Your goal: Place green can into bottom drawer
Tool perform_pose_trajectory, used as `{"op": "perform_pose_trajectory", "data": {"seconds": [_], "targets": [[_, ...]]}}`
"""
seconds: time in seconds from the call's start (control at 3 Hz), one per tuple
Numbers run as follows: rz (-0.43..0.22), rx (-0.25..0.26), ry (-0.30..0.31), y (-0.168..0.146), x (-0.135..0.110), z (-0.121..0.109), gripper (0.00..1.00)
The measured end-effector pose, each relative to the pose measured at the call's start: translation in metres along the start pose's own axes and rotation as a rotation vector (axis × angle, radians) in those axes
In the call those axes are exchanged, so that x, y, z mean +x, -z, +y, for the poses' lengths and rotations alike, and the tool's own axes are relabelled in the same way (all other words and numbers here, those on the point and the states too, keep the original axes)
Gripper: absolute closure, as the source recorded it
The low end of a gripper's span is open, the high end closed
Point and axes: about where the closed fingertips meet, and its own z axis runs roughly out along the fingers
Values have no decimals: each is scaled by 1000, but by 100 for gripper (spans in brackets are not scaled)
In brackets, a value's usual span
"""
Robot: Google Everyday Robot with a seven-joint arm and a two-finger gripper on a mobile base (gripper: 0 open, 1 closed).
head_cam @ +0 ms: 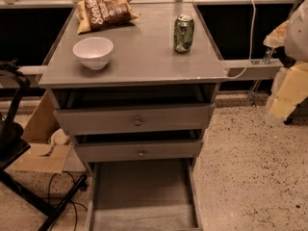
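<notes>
1. The green can (184, 33) stands upright on the counter (144, 64), towards the back right corner and close to the right edge.
2. Its long axis runs straight up and down. The silver top faces upward and the base sits flat on the grey surface.
3. The can stands alone, well apart from the white bowl (93, 52), which sits open side up on the front left part of the counter.
4. A bag of chips (103, 12) lies flat at the back left, behind the bowl, with its printed face up.
5. The bottom drawer (143, 194) is pulled far out at floor level, below and in front of the counter, with its flat grey floor and low side walls in plain view.
6. Above it, the top drawer (96, 121) and the middle drawer (106, 152) are each pulled out a little, and each has a small round knob at the middle of its front.
7. The tool is at the right edge of the view, and it is released.
8. A pale rounded shape (298, 30) shows at the right edge above some yellow foam (288, 93); it is my tool.
9. Flattened cardboard (43, 158) lies on the speckled floor (250, 167) to the left of the drawers
</notes>
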Motion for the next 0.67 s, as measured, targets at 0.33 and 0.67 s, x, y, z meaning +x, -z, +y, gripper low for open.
{"op": "perform_pose_trajectory", "data": {"seconds": [0.33,0.67], "targets": [[0,0,0,0,0,0,0],[-78,29,3,-6,-6,-20,0]]}}
